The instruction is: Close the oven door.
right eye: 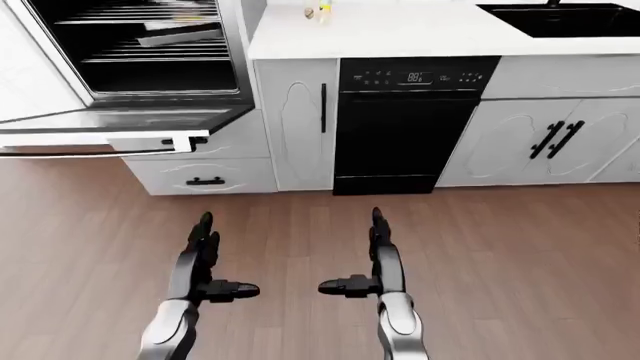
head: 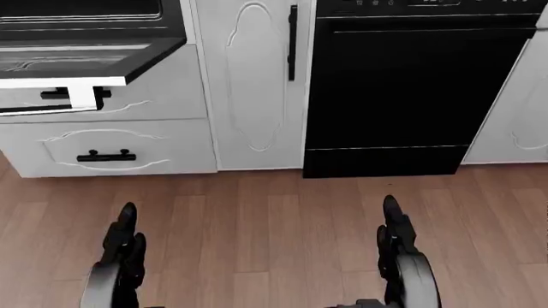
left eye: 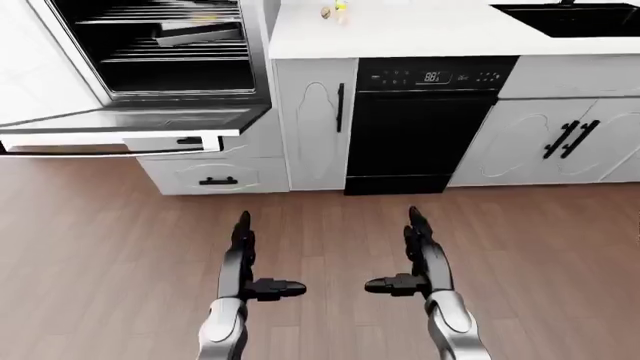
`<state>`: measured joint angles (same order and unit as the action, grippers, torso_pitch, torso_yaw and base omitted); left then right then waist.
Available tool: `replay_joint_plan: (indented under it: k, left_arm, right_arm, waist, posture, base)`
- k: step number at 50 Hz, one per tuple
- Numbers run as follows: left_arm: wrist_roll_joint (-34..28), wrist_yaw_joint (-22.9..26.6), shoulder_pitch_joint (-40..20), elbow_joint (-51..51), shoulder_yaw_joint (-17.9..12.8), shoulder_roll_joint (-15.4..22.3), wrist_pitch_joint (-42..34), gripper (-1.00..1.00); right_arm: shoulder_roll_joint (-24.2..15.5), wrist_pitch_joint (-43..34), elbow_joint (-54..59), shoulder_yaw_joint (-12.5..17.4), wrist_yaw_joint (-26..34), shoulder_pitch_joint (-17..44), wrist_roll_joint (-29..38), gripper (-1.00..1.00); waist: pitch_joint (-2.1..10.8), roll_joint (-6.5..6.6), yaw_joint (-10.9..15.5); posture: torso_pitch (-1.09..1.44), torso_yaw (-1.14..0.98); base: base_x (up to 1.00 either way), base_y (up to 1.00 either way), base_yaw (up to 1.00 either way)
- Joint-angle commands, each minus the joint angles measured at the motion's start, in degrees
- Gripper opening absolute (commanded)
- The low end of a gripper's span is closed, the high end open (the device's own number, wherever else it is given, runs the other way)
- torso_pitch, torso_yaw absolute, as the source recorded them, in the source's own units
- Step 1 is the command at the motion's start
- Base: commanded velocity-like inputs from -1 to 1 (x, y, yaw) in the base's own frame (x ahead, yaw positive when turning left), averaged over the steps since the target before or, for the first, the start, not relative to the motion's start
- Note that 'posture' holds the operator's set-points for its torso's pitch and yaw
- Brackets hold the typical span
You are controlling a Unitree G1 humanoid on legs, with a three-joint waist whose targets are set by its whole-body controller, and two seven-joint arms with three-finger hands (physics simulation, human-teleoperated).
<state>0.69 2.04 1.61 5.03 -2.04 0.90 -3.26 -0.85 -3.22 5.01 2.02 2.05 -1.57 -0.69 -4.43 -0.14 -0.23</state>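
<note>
- Oven door (left eye: 130,124) is hanging open, dropped flat, at upper left of the left-eye view; I'm seeing its white front edge and the dark glass top.
- Oven cavity (left eye: 165,45) above it is showing wire racks with a grey tray (left eye: 200,32) sitting on an upper rack.
- Drawers (head: 107,151) with black pulls are sitting under the door, partly covered by it.
- Left hand (left eye: 243,259) is hovering over the wood floor (left eye: 90,247), fingers spread straight, thumb pointing inward, gripping nothing.
- Right hand (left eye: 418,255) is mirroring it on the right, fingers apart too, thumb pointing inward, nothing held.
- I'm keeping both hands well apart from the door, low in the view; neither is touching the cabinets.
- Black dishwasher (left eye: 425,127) is standing right of a narrow white cabinet (left eye: 315,124), lit display on its top strip.
- White worktop (left eye: 400,30) is running above, with a small yellow item (left eye: 340,7) too blurry for me to name.
- Black sink (left eye: 570,19) is sitting at top right, double-door cabinet (left eye: 560,139) below it.
</note>
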Motion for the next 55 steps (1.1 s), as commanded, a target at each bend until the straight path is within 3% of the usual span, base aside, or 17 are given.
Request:
replay_joint_plan:
  k: [1, 3, 4, 5, 7, 12, 17, 20, 24, 25, 28, 33, 39, 42, 43, 48, 55]
  left_arm:
    - [1.29, 1.58, -1.69, -5.82, -0.77, 0.88, 4.54, 1.00]
    - [-0.36, 1.43, -0.78, -8.19, -0.66, 1.00, 4.99, 1.00]
    - [-0.67, 1.46, -0.81, -8.60, -0.71, 0.98, 4.82, 1.00]
    - [-1.00, 1.60, -0.69, -9.00, -0.73, 1.00, 5.31, 1.00]
    - [-1.36, 3.00, -0.51, -9.26, -0.84, 1.40, 5.52, 1.00]
    - [-0.71, 4.93, -1.86, -6.76, -2.97, 2.48, 4.74, 1.00]
    - [0.20, 7.29, -5.79, -1.12, -8.69, 6.78, 7.35, 1.00]
    - [3.43, 8.92, -9.07, 6.95, -12.46, 10.13, 8.38, 1.00]
    - [2.81, 8.65, -15.58, 29.73, -15.12, 16.80, 22.67, 1.00]
    - [2.30, 8.64, -20.15, 47.31, -15.70, 19.46, 33.28, 1.00]
    - [4.04, 8.71, -24.29, 64.42, -14.80, 23.77, 43.71, 1.00]
    - [4.53, 4.42, -23.43, 71.34, -13.81, 26.53, 47.98, 1.00]
    - [-0.52, -2.15, -18.61, 73.53, -14.06, 26.79, 47.96, 1.00]
    - [-2.60, -3.94, -16.50, 73.82, -15.33, 25.93, 47.64, 1.00]
    - [-4.77, -6.17, -6.70, 74.96, -16.21, 22.07, 44.68, 1.00]
    - [-8.82, -6.40, -6.01, 74.63, -20.07, 21.54, 43.41, 1.00]
    - [-11.76, -8.56, -5.17, 74.63, -21.32, 21.70, 42.77, 1.00]
  right_arm:
    - [-0.56, 3.76, -4.34, 0.01, 0.15, 1.67, 0.51, 1.00]
    - [-0.51, 2.95, -5.85, -0.10, 0.47, 1.37, 0.68, 1.00]
    - [-0.47, 2.93, -5.87, -0.04, 0.55, 1.39, 0.68, 1.00]
    - [-0.46, 3.09, -5.55, -0.03, 0.67, 1.41, 0.75, 1.00]
    - [-0.53, 2.89, -5.44, 0.17, 0.86, 1.52, 0.64, 1.00]
    - [-1.28, 2.01, -5.84, 1.28, 1.70, 2.23, 0.41, 1.00]
    - [-3.48, 1.88, -3.56, 4.28, 3.81, 4.40, -0.60, 1.00]
    - [-4.73, 2.89, -1.06, 5.85, 5.67, 5.29, -1.32, 1.00]
    - [-6.85, 7.23, 6.87, 8.11, 6.74, 7.45, -1.23, 1.00]
    - [-7.85, 10.21, 11.73, 9.00, 7.61, 8.64, -1.73, 1.00]
    - [-10.27, 15.66, 20.95, 10.62, 8.26, 11.15, -2.46, 1.00]
    - [-15.62, 31.50, 49.61, 12.56, 9.71, 19.01, -4.77, 1.00]
    - [-20.42, 41.07, 72.31, 12.95, 8.24, 21.69, -7.14, 1.00]
    - [-20.65, 39.89, 73.28, 13.53, 5.84, 19.23, -5.67, 1.00]
    - [-18.44, 35.62, 75.08, 14.21, -0.57, 9.05, -2.25, 1.00]
    - [-17.99, 34.22, 74.65, 19.18, -0.53, 8.19, 2.45, 1.00]
    - [-17.96, 33.74, 74.60, 21.24, -0.78, 7.48, 4.49, 1.00]
  waist:
    - [0.05, -0.45, -0.12]
    - [3.55, -0.07, 0.47]
    - [3.04, -0.07, 0.50]
    - [0.95, -0.36, 0.35]
    - [3.89, -0.42, 0.40]
    - [4.41, -0.18, 0.60]
    - [4.72, -0.03, 0.48]
    - [4.83, 0.00, 0.49]
    - [5.02, 0.27, 0.47]
    - [5.14, 0.36, 0.42]
    - [5.39, 0.55, 0.50]
    - [5.08, 0.78, -0.14]
    - [4.71, 1.01, -0.47]
    - [4.40, 1.09, -0.35]
    - [4.28, 1.09, -0.34]
    - [3.34, 0.80, -0.27]
    - [1.93, 0.28, -0.39]
  posture:
    - [0.00, 0.00]
    - [0.00, 0.00]
    - [0.00, 0.00]
    - [0.00, 0.00]
    - [0.00, 0.00]
    - [0.00, 0.00]
    - [0.00, 0.00]
    - [0.00, 0.00]
    - [0.00, 0.00]
    - [0.00, 0.00]
    - [0.00, 0.00]
    - [0.00, 0.00]
    - [0.00, 0.00]
    - [0.00, 0.00]
    - [0.00, 0.00]
    - [0.00, 0.00]
    - [0.00, 0.00]
  base:
    - [0.00, 0.00, 0.00]
    - [0.00, 0.00, 0.00]
    - [0.00, 0.00, 0.00]
    - [0.00, 0.00, 0.00]
    - [0.00, 0.00, 0.00]
    - [0.00, 0.00, 0.00]
    - [0.00, 0.00, 0.00]
    - [0.00, 0.00, 0.00]
    - [0.00, 0.00, 0.00]
    - [0.00, 0.00, 0.00]
    - [0.00, 0.00, 0.00]
    - [0.00, 0.00, 0.00]
    - [0.00, 0.00, 0.00]
    - [0.00, 0.00, 0.00]
    - [0.00, 0.00, 0.00]
    - [0.00, 0.00, 0.00]
    - [0.00, 0.00, 0.00]
